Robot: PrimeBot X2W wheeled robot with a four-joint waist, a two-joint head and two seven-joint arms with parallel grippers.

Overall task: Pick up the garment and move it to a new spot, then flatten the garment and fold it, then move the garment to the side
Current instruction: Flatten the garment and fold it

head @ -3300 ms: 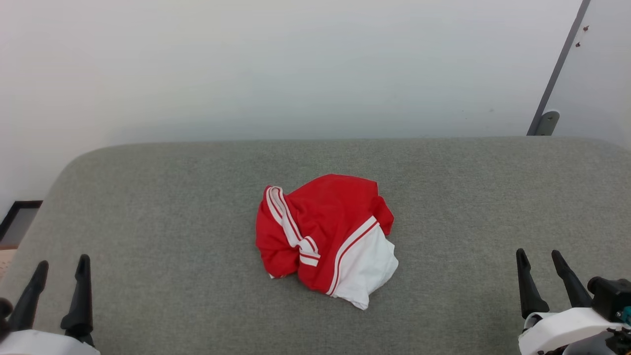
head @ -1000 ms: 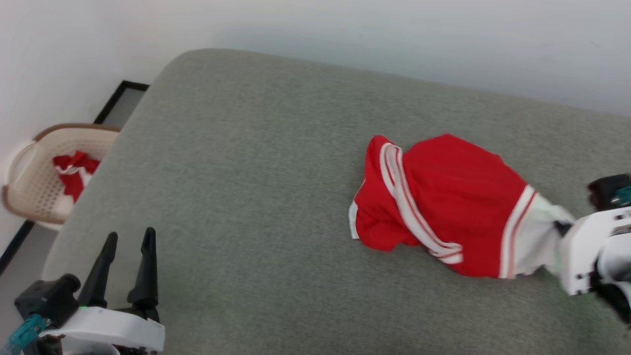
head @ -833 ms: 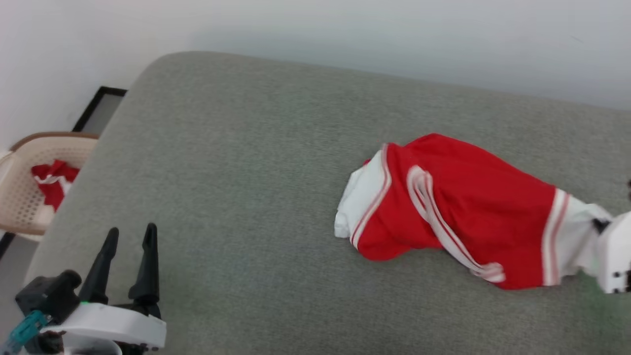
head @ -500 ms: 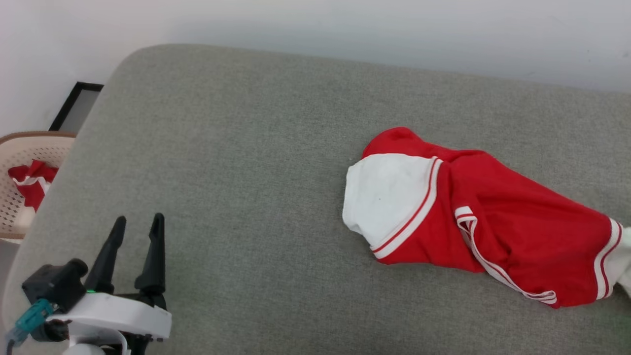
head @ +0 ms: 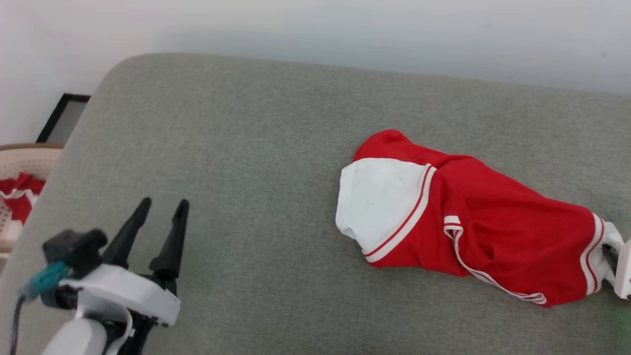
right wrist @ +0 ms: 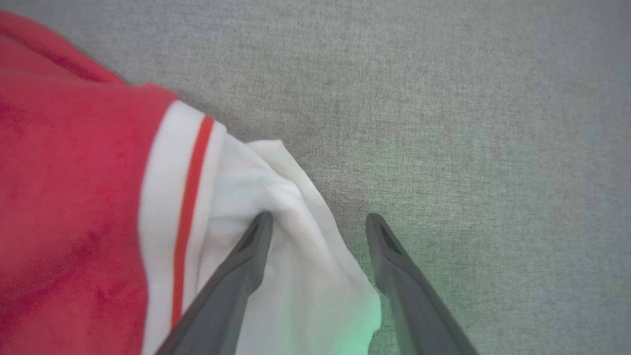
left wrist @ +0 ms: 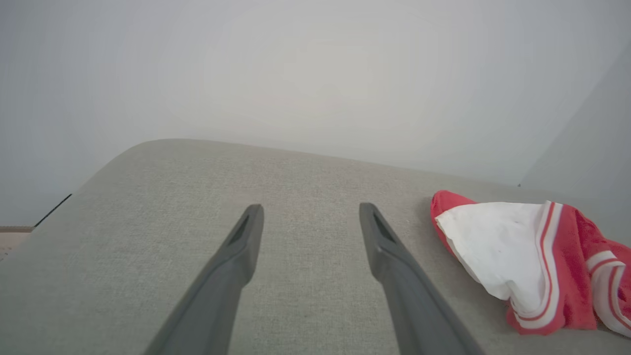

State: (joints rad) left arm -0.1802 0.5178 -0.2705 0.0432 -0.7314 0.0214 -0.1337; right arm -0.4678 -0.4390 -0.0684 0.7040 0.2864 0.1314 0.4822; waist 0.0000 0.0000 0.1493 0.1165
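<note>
The garment [head: 473, 231], a red T-shirt with white sleeves and striped trim, lies stretched out on the grey cushion [head: 256, 148], right of centre. One white sleeve [head: 379, 202] faces left; the other white sleeve [right wrist: 276, 207] lies at the right end. My right gripper [right wrist: 318, 222] stands open over that right sleeve, one finger resting on the white cloth, the other over bare cushion. My left gripper [head: 160, 207] hovers open at the lower left, well apart from the garment [left wrist: 532, 256].
A beige perforated basket [head: 19, 162] holding red and white cloth sits on the floor beyond the cushion's left edge. A pale wall [head: 345, 29] runs behind the cushion. Bare cushion spreads between my left gripper and the garment.
My right gripper dragged the garment rightward by its white sleeve, stretching it out, then opened and let go. The head camera turned meanwhile. The left gripper stayed open.
</note>
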